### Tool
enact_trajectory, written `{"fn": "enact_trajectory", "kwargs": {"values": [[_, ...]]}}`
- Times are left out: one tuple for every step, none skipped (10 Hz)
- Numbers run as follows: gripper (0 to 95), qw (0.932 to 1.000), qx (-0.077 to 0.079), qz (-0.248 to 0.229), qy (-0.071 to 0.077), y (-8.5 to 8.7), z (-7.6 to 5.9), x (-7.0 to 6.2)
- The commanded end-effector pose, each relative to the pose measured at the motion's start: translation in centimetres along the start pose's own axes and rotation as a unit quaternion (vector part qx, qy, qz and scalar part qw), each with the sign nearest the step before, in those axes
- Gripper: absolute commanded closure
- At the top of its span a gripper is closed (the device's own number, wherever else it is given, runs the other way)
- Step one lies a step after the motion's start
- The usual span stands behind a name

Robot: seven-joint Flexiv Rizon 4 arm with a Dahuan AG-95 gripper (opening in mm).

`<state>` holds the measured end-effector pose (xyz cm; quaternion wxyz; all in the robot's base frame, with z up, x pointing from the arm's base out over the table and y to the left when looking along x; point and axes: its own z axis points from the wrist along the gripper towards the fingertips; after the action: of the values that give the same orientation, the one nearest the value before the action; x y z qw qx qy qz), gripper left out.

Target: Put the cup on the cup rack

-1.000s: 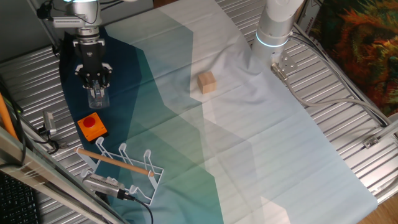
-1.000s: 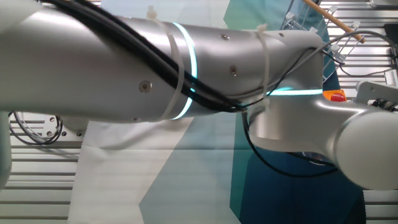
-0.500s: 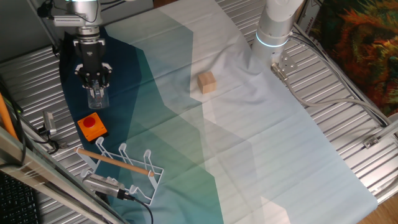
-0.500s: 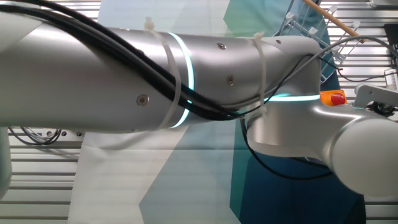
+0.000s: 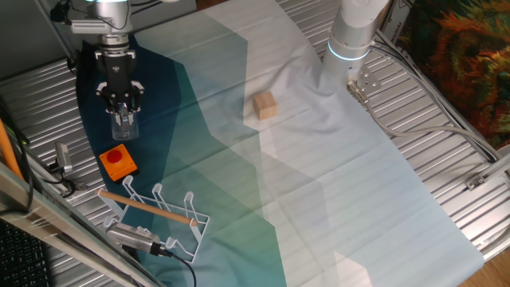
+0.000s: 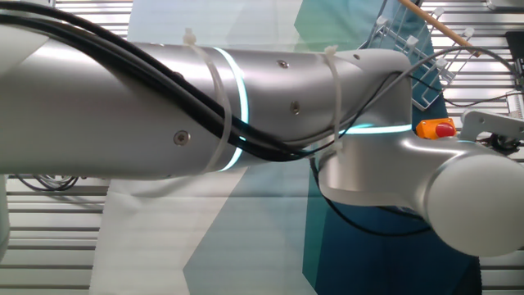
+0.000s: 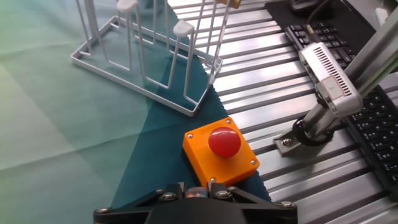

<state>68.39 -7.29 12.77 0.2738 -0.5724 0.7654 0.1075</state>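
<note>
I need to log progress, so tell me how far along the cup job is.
Done: the hand is shut on the cup, held over the dark cloth. In hand: carrying it; the orange button box lies between it and the rack. Left: reach the rack and set the cup on a prong; none holds a cup.

You are looking at a tabletop (image 5: 446, 143) of ribbed silver metal slats, draped with a cloth (image 5: 319, 183) in pale grey, teal and dark blue panels, creased near its far edge. A black keyboard (image 7: 373, 130) lies at one side. Orange-green patterned fabric (image 5: 462, 48) fills the far corner.
</note>
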Motion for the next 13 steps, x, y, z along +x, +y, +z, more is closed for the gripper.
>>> {"fn": "enact_trajectory", "kwargs": {"values": [[57.0, 1.0000, 0.001, -0.002, 0.000, -0.02, 0.04, -0.05], [57.0, 1.0000, 0.002, -0.002, 0.001, -0.02, 0.05, -0.05], [57.0, 1.0000, 0.002, -0.001, 0.002, -0.02, 0.05, -0.05], [57.0, 1.0000, 0.002, 0.000, 0.005, -0.02, 0.05, -0.05], [57.0, 1.0000, 0.003, 0.001, 0.008, -0.02, 0.05, -0.05], [57.0, 1.0000, 0.003, 0.003, 0.009, -0.02, 0.05, -0.05], [57.0, 1.0000, 0.003, 0.004, 0.009, -0.02, 0.04, -0.05], [57.0, 0.9999, 0.004, 0.004, 0.008, -0.02, 0.04, -0.05], [57.0, 0.9999, 0.004, 0.004, 0.009, -0.02, 0.04, -0.05], [57.0, 0.9999, 0.004, 0.005, 0.010, -0.02, 0.05, -0.05], [57.0, 0.9999, 0.005, 0.006, 0.009, -0.02, 0.05, -0.05], [57.0, 0.9999, 0.005, 0.007, 0.011, -0.02, 0.05, -0.05], [57.0, 0.9998, 0.006, 0.008, 0.015, -0.02, 0.04, -0.05]]}}
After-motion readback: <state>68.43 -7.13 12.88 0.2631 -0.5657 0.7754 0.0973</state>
